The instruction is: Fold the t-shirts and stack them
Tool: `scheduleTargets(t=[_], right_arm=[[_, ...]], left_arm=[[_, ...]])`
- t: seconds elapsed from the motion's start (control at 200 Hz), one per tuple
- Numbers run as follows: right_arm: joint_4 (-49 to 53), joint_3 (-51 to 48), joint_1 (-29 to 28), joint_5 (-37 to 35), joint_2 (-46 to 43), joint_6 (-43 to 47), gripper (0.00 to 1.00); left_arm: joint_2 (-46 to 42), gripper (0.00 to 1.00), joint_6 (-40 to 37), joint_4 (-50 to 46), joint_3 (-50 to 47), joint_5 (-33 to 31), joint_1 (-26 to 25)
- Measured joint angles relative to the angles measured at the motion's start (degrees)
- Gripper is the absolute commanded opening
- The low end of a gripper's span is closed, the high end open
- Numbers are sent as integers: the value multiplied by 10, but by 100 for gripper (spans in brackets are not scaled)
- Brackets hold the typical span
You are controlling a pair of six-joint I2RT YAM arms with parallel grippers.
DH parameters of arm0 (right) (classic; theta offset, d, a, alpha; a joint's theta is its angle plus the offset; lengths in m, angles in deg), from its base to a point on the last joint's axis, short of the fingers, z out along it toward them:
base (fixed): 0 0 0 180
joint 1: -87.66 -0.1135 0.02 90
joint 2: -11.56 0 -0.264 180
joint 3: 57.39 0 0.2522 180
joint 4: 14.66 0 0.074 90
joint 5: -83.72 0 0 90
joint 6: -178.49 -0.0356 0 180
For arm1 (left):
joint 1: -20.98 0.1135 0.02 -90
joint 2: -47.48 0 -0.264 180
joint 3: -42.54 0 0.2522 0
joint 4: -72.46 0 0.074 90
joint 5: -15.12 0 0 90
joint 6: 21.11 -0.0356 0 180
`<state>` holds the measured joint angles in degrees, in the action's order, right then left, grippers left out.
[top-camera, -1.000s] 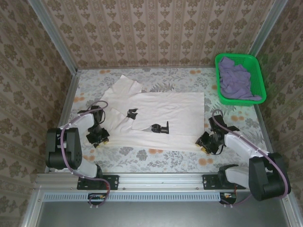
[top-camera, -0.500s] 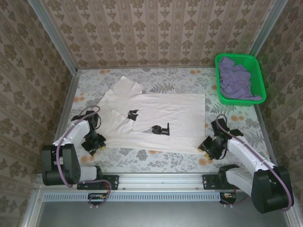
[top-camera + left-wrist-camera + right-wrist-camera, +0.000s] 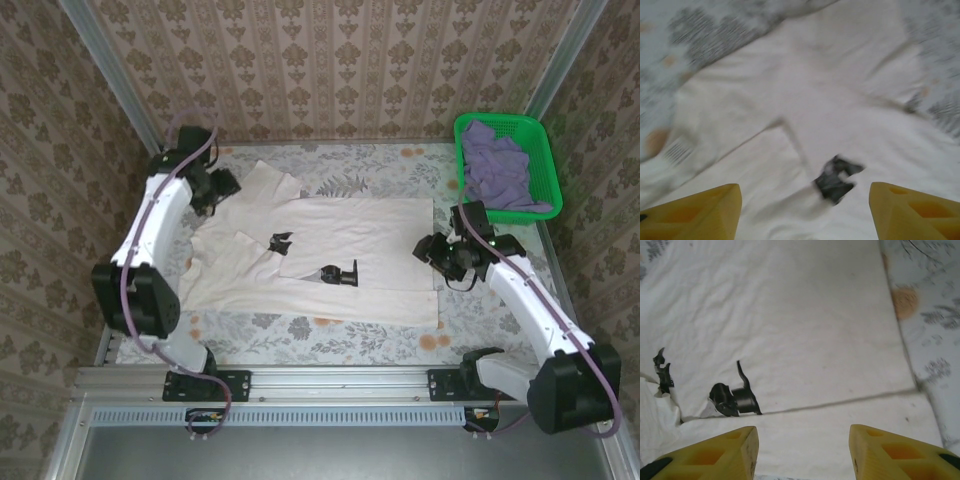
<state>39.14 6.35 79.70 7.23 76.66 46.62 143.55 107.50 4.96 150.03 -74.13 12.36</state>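
On the table your cream shirt (image 3: 340, 235) is only part-folded, the purple shirt (image 3: 497, 168) sits in the basket (image 3: 463, 160), nothing stacked, left gripper (image 3: 224, 186) opening and right gripper (image 3: 428, 250) part open, both empty.

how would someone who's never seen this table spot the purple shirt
On the floral table, look to the far right corner for the green mesh basket. The purple t-shirt lies crumpled inside it, unlike the cream t-shirt spread flat mid-table.
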Motion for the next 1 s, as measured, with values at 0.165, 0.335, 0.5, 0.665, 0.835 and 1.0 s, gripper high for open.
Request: scheduleTargets(t=[0.165, 0.335, 0.5, 0.665, 0.835, 1.0], right_arm=[[-5, 28, -2, 28, 7, 76, 57], [-13, 19, -3, 29, 6, 103, 57], [-28, 17, -3, 18, 20, 85, 57], [-52, 36, -3, -6, 56, 65, 57], [-69, 80, -3, -18, 113, 41, 56], [-82, 124, -3, -9, 187, 20, 54]], left_arm=[[156, 68, -21, 31, 159, 30, 0], [356, 66, -53, 28, 378, 41, -3], [478, 66, -90, 31, 497, 42, -7], [506, 66, -138, 68, 499, 38, -8], [546, 66, -175, 107, 534, 38, -6], [597, 66, -186, 139, 568, 54, 1]])
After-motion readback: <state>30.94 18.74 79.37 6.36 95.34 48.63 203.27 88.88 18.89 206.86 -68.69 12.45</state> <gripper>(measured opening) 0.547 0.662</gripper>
